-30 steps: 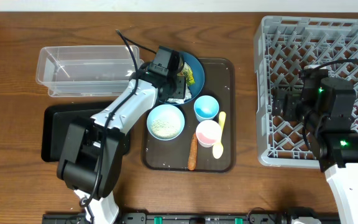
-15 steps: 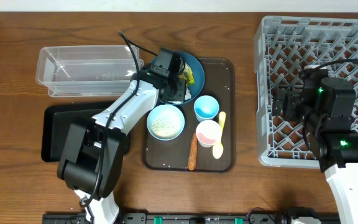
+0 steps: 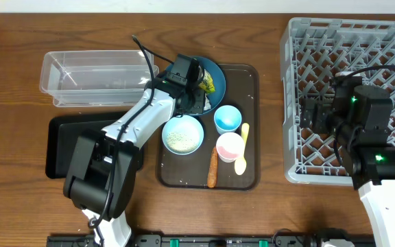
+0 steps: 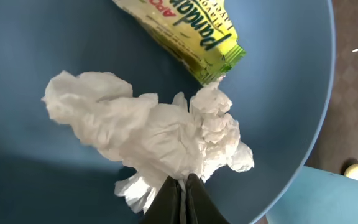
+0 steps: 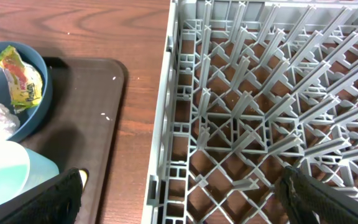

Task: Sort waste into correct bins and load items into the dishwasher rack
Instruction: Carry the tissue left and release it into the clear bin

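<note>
grey square pegged plastic rack point(image 3: 389, 41) holds nothing yet; right hand point(image 5: 185, 199) hangs spread apart above it. clear plastic tub point(image 3: 94, 72) and shallow black tray point(image 3: 60, 147) look empty. on the dark blue round plate point(image 4: 291, 93), left hand point(image 4: 182, 196) is clamped on crumpled white tissue point(image 4: 148, 130).

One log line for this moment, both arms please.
left pincer: shut on tissue, above blue plate | wrapper: on plate, beside tissue | right pincer: open, over rack

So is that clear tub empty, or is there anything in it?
Empty: nothing shows inside the tub; the tissue and wrapper lie on the plate.
</note>
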You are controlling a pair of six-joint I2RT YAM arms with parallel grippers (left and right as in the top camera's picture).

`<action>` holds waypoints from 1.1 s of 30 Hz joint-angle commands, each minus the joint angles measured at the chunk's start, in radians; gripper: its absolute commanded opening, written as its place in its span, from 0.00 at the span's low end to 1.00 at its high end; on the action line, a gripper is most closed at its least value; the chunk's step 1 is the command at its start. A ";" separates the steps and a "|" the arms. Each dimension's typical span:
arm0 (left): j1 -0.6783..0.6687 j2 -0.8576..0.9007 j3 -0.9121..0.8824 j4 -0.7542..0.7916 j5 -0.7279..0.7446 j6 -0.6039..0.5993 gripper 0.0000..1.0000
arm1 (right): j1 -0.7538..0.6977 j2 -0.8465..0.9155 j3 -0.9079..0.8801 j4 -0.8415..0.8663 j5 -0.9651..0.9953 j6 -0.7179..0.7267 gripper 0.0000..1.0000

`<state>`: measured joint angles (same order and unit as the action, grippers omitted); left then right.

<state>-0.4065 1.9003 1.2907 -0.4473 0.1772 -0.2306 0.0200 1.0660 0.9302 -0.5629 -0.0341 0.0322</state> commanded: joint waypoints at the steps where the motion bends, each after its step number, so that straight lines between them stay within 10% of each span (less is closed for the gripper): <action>1: 0.021 -0.062 0.033 -0.010 -0.013 0.010 0.06 | -0.013 0.001 0.018 -0.006 -0.007 -0.011 0.99; 13: 0.232 -0.313 0.068 -0.004 -0.193 0.013 0.06 | -0.013 0.001 0.018 -0.003 -0.007 -0.011 0.99; 24: 0.389 -0.193 0.063 0.018 -0.192 0.013 0.08 | -0.013 0.001 0.018 -0.002 -0.007 -0.011 0.99; 33: 0.387 -0.165 0.064 0.045 -0.118 0.013 0.43 | -0.013 0.001 0.018 -0.002 -0.007 -0.011 0.99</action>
<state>-0.0200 1.7630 1.3525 -0.4122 0.0185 -0.2264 0.0200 1.0660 0.9302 -0.5648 -0.0341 0.0322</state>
